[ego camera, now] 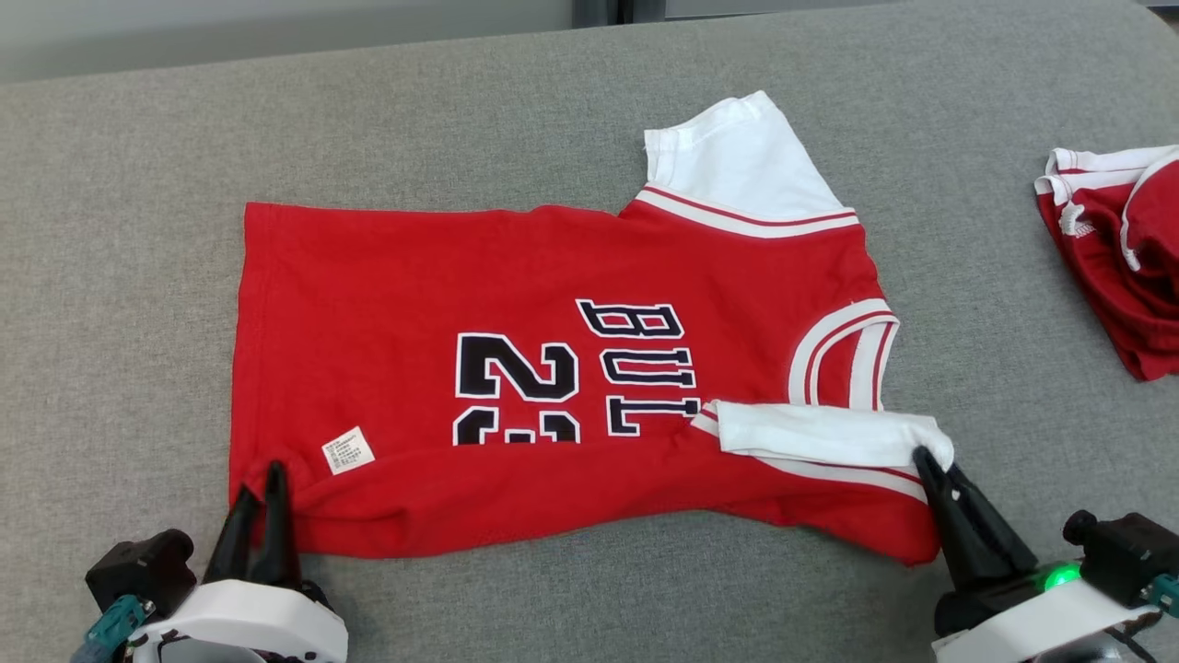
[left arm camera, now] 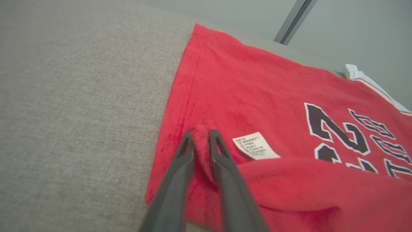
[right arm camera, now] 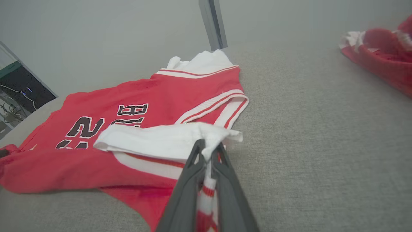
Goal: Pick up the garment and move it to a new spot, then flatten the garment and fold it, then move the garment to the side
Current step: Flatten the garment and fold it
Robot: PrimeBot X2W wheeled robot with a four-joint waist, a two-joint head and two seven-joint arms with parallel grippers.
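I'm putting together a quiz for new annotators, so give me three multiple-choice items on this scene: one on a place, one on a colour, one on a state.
1. Relative to the jersey, the crumpled red garment lies: A) on it B) apart, at the head view's right edge C) tucked under it.
2. The jersey's sleeves are: A) white B) black C) blue.
3. The right gripper has its fingers: A) open above the cloth B) shut on nothing C) shut on the near white sleeve.
Answers: B, grey surface separates them; A, both show white; C, white cloth is pinched between them.
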